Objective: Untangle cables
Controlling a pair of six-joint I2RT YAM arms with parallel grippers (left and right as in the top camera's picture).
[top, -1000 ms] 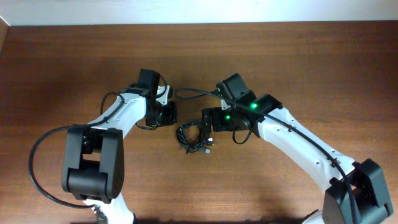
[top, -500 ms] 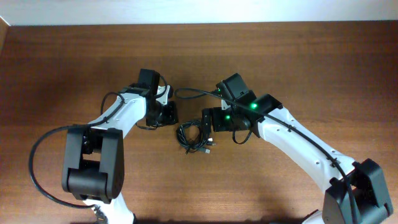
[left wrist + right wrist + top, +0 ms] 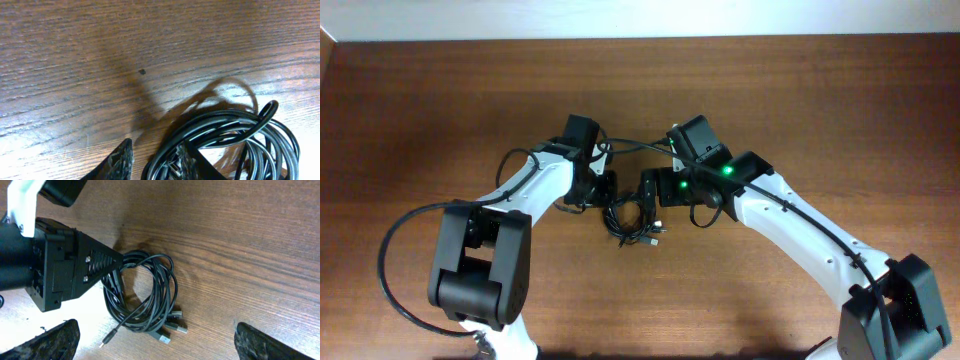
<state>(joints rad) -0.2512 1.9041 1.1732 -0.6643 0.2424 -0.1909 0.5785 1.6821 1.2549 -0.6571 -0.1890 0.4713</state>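
Observation:
The cables [image 3: 632,222] lie as a coiled black bundle on the wooden table between my two arms. In the right wrist view the cables [image 3: 145,292] show silvery plug ends [image 3: 172,326] at the lower right of the coil. My left gripper [image 3: 606,193] is at the bundle's upper left edge. Its jaws stand partly apart, with cable loops lying between them and round the right fingertip [image 3: 182,159]. My right gripper [image 3: 160,347] hangs wide open above the bundle, holding nothing. My left gripper [image 3: 150,161] grips nothing that I can see.
A thick black cable [image 3: 392,250] loops from the left arm's base. Another black cord [image 3: 630,147] runs between the two wrists, above the bundle. The table's far edge meets a white wall [image 3: 640,15]. Bare wood [image 3: 800,100] lies to the right.
My left arm has moved right, up to the edge of the bundle, and its jaws have opened from shut. The right arm and the cables have stayed put.

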